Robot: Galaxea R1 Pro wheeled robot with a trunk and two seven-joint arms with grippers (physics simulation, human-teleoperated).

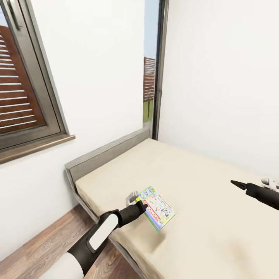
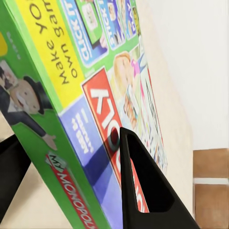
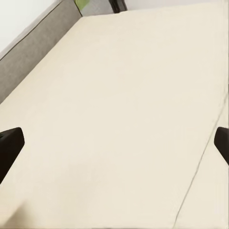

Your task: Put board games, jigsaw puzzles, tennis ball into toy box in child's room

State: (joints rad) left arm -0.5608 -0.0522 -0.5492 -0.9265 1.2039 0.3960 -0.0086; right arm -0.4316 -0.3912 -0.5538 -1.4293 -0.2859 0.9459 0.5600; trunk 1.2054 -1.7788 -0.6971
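Left hand (image 1: 142, 204) gripping Monopoly box (image 1: 157, 209), tilted on edge, long axis slanting down toward the bed (image 1: 201, 182)

The MONOPOLY box (image 1: 157, 207) is flat, with green edges, a white printed face and a red band. It is tilted, lifted above the bed (image 1: 201, 186) near its foot-side edge, clamped between the left gripper's (image 1: 140, 203) fingers (image 2: 143, 191).

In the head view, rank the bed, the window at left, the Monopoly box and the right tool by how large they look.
1. Bed, largest.
2. Window, cut off by the picture's edge.
3. Monopoly box and right tool: both small, too alike to rank. The left tool grips the box, tilted off the mattress.
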